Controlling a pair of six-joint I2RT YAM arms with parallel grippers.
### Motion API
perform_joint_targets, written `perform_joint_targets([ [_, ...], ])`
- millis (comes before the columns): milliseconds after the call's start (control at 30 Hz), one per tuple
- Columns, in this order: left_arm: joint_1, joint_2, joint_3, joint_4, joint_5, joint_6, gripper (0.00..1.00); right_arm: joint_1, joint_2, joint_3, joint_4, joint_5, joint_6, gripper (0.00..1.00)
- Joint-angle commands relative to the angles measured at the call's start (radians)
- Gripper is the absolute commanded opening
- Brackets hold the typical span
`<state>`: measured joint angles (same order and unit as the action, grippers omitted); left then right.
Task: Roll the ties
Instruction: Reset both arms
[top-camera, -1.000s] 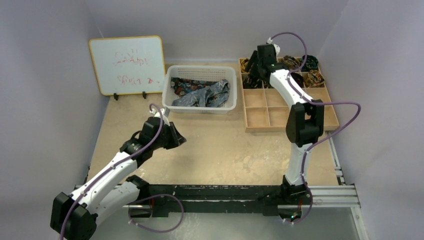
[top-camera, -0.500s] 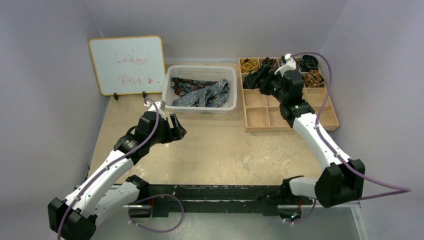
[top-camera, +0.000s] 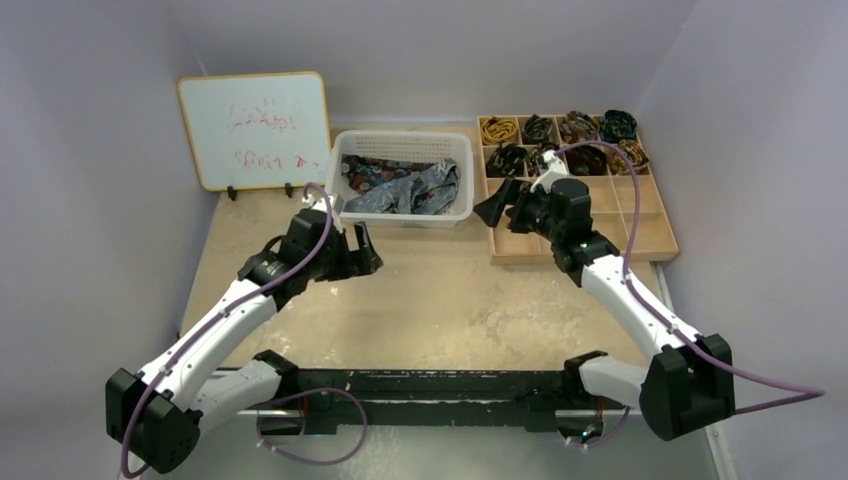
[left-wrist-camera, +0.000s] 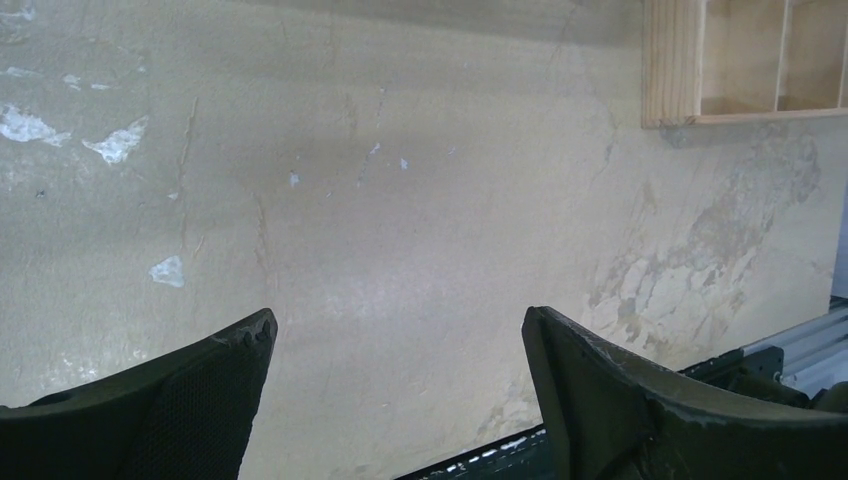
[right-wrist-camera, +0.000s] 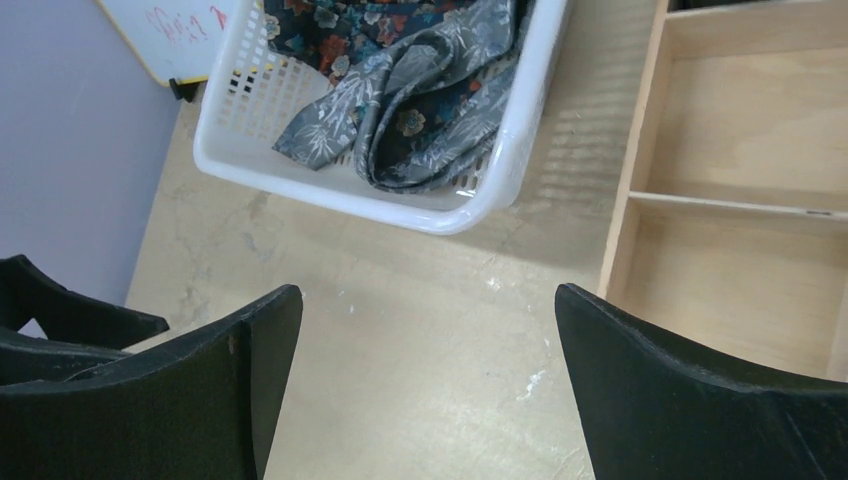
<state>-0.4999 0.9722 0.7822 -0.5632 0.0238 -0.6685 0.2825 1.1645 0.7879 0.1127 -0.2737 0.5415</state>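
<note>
Across the pale, scuffed wooden surface (top-camera: 440, 300), the shallow wooden tray of square compartments (top-camera: 650, 235) sits at the back right. The white perforated plastic basket (top-camera: 400, 136) stands just to its left, and both arms are now well apart in front of them. The right arm was stretched over the tray's far rows a second ago and has pulled back. It now hangs over the bare surface, between basket and tray. The left arm has edged forward toward the basket's near rim. The rolled ties (top-camera: 580, 128), small dark and gold coils, fill the tray's two far rows, and the near compartments are bare. The loose ties (top-camera: 405, 185) lie heaped in the basket, grey-blue floral fabric over darker reddish cloth, and the right wrist view looks at a slant on them. This suggests one roll has just been put away and the next tie is due to be fetched. The right fingers (right-wrist-camera: 650, 380) have spread wide since the earlier frame and hold nothing. The left fingers (left-wrist-camera: 200, 400) have also parted fully, with only bare surface between them.
</note>
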Motion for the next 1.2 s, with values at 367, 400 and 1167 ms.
perform_joint_targets([
  [367,-0.002,-0.002,0.109,-0.041,-0.080,-0.060,0.94,0.212,-0.070,0.145,-0.003,0.352,-0.183,0.99],
  [400,-0.001,-0.006,0.109,-0.034,-0.090,-0.060,0.94,0.211,-0.063,0.144,0.010,0.372,-0.170,0.99],
  [1167,-0.002,-0.086,0.060,-0.070,-0.155,-0.037,0.95,0.212,-0.167,-0.007,0.030,0.579,-0.032,0.99],
])
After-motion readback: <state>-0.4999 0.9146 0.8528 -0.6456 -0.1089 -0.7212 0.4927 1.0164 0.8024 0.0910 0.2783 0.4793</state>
